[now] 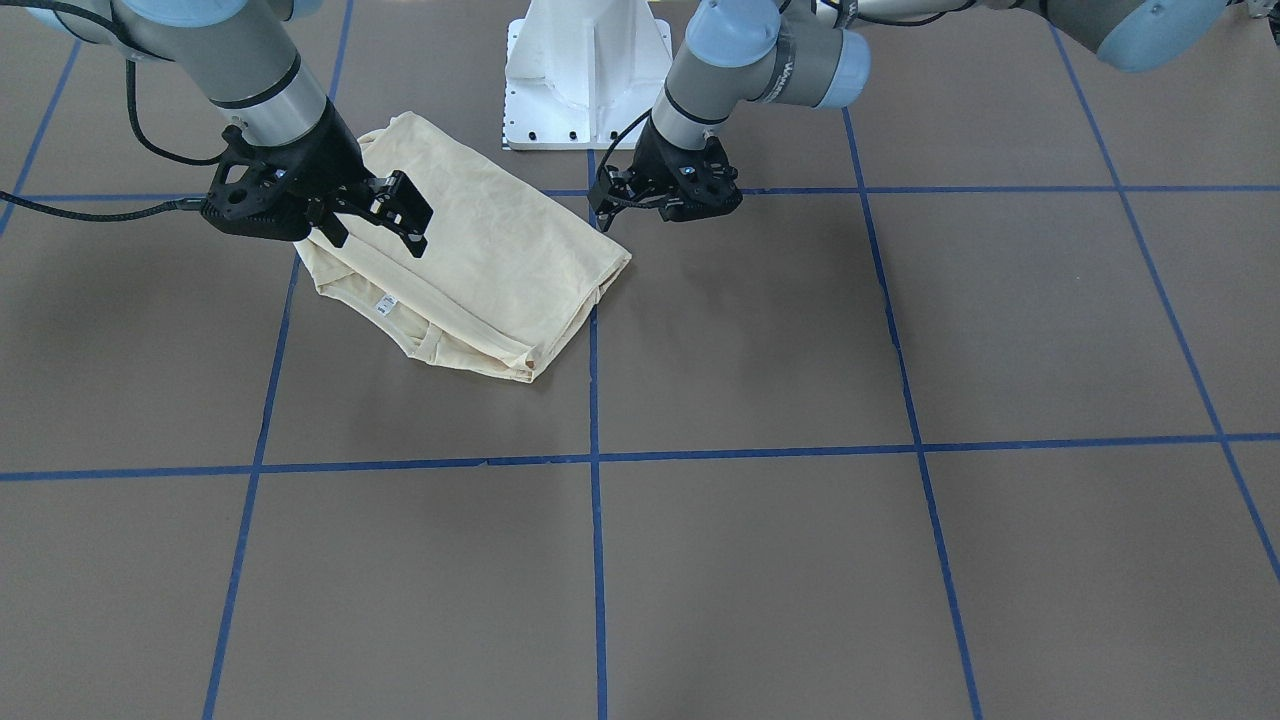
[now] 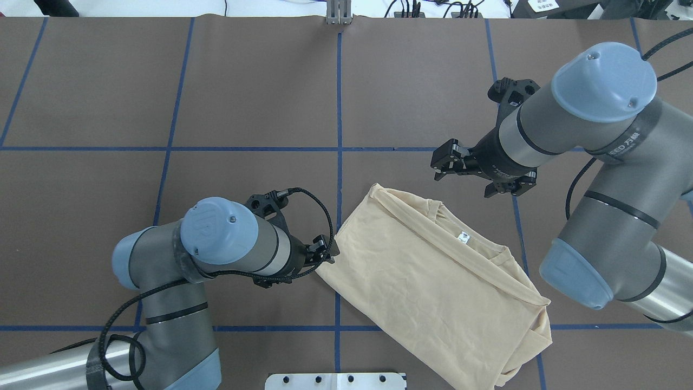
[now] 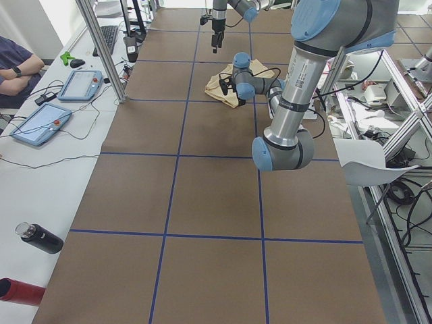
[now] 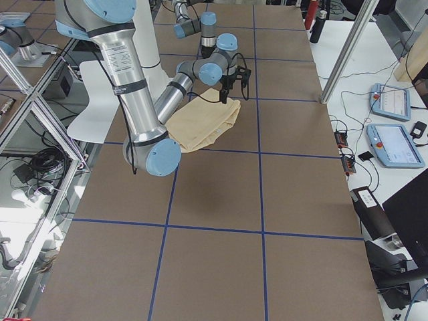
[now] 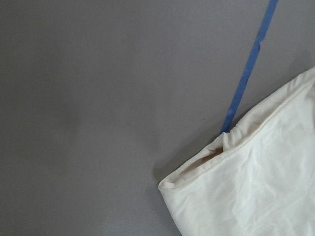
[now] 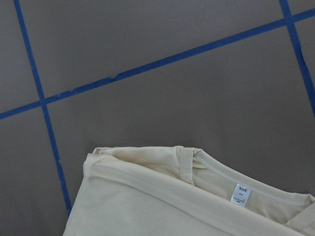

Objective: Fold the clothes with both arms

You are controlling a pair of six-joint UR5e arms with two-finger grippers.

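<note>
The clothes are one cream-yellow shirt (image 1: pixel 480 260) (image 2: pixel 433 276), folded into a slanted rectangle on the brown table, plain side up. Its white neck label (image 2: pixel 463 236) (image 6: pixel 240 193) shows at the collar. My left gripper (image 2: pixel 326 253) (image 1: pixel 603 205) hovers beside the shirt's corner, open and holding nothing. In the left wrist view that corner (image 5: pixel 246 187) lies loose on the table. My right gripper (image 2: pixel 437 162) (image 1: pixel 415 225) hangs open above the collar edge, apart from the fabric. The chest print is hidden.
The white pedestal base (image 1: pixel 585 75) (image 2: pixel 335 381) stands just behind the shirt. Blue tape lines (image 1: pixel 596 520) grid the table. Off the table's far side lie tablets (image 3: pixel 79 84), bottles (image 3: pixel 40 237) and a person's folded arms (image 3: pixel 17 66).
</note>
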